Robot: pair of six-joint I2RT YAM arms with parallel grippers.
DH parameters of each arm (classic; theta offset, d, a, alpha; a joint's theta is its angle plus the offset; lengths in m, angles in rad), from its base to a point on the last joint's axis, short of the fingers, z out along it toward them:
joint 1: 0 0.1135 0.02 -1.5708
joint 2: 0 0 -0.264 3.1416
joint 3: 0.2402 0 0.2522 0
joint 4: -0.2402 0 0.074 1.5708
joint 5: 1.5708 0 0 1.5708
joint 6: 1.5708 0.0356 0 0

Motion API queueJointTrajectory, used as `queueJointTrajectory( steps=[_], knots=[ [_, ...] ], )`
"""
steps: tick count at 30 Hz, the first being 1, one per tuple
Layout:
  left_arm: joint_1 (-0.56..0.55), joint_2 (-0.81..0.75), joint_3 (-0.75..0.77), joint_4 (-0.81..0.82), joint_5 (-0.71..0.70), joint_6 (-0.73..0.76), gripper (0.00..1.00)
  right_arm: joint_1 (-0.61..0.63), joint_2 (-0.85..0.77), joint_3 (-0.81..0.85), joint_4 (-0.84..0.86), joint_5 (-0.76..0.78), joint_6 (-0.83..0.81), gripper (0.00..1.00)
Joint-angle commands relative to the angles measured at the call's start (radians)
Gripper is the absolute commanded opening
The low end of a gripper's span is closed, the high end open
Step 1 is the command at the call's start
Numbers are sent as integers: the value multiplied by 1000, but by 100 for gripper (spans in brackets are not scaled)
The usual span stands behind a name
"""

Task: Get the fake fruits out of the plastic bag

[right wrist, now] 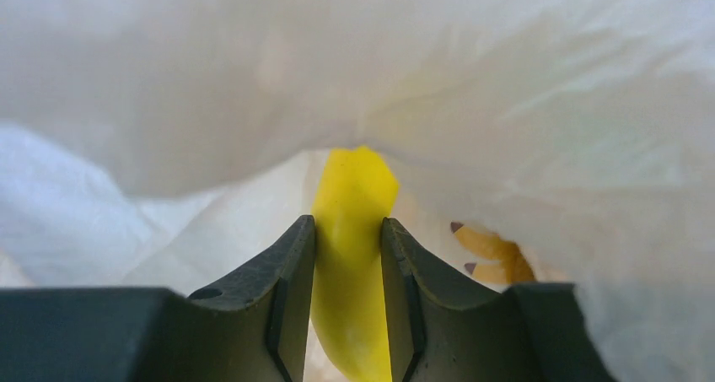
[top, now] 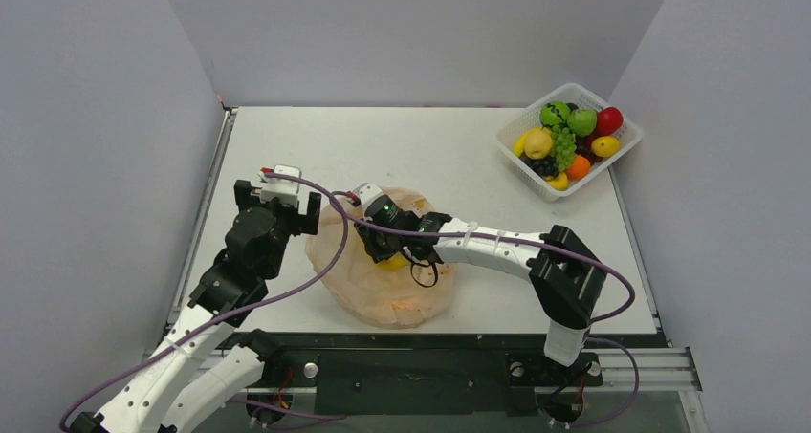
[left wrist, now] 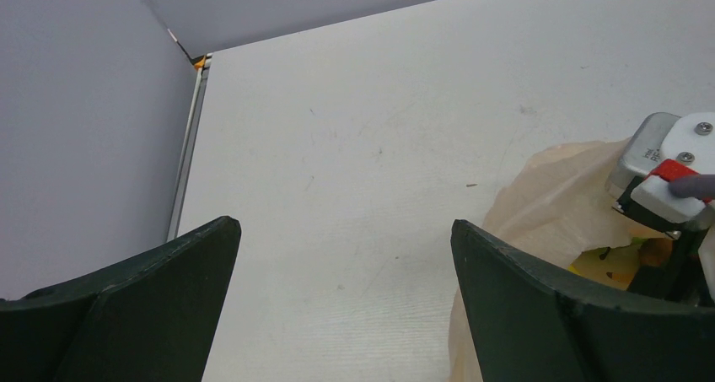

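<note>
A white table (top: 402,156) fills a plain booth, closed in by a pale grey left wall (top: 96,165), back wall (top: 411,32) and right wall (top: 736,223). A black rail (top: 411,361) runs along its near edge. Light is soft and even, shadows faint.

The thin, crinkly peach bag (top: 383,297) lies slumped on the bench (top: 383,146). Inside it, my right fingers (right wrist: 291,306) pinch a glossy yellow banana (right wrist: 350,255).

White lattice basket (top: 522,169), far right
</note>
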Motion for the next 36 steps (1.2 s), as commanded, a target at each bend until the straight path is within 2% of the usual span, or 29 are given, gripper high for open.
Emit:
queueJointTrajectory(
  steps=[1, 5, 8, 10, 20, 24, 29, 36],
  knots=[
    [-4, -11, 12, 18, 14, -9, 96, -43, -77, 12, -93, -222, 31, 0],
    [-3, -15, 14, 16, 12, -10, 96, -71, -143, -34, -115, -380, 33, 0],
    [-4, -22, 12, 15, 11, -12, 96, -86, -196, -76, -122, -588, 4, 0],
    [-3, -26, 14, 15, 10, -12, 96, -95, -226, -96, -145, -662, -11, 0],
    [-3, -28, 16, 11, 6, -14, 96, -137, -383, -144, -160, -827, -35, 0],
    [-3, -43, 17, 8, 3, -14, 96, -164, -401, -75, -163, -833, 2, 0],
    [-3, -60, 20, 10, 6, -14, 96, -212, -429, 39, -177, -920, 64, 0],
    [7, -73, 20, 15, 17, -18, 96, -303, -474, 95, -171, -948, 139, 0]
  ],
)
